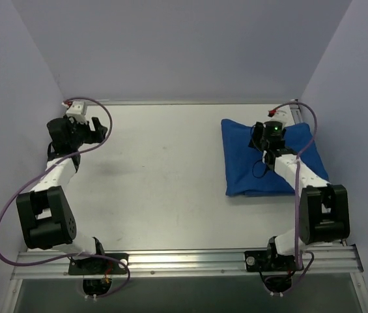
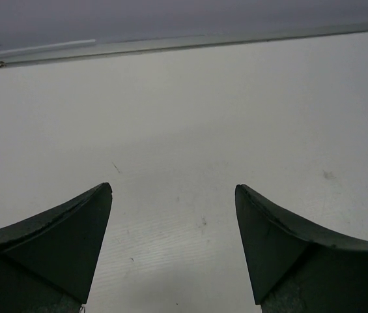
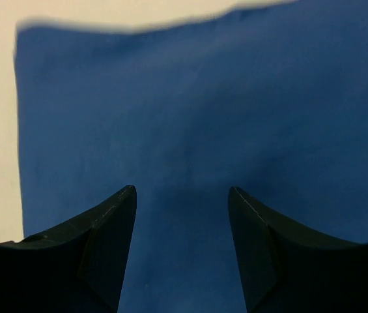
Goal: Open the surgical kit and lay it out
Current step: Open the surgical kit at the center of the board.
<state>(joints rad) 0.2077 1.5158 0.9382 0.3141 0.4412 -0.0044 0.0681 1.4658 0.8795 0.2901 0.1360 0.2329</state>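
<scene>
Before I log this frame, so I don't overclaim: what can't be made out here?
- Contents of the folded blue cloth wrap: hidden by the cloth itself.
- Wrap's near-right part, top view: covered by the right arm.
- Wrap's folds, right wrist view: blurred, cut off by frame edges and the open right gripper.

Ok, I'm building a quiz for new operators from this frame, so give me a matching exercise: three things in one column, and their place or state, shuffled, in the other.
Things:
1. blue cloth wrap
2. left gripper
3. right gripper

Place or state:
A. open, over the bare white table at far left
B. open, over the blue cloth
C. folded shut, lying on the table's right side

Pairs: 1-C, 2-A, 3-B.
</scene>
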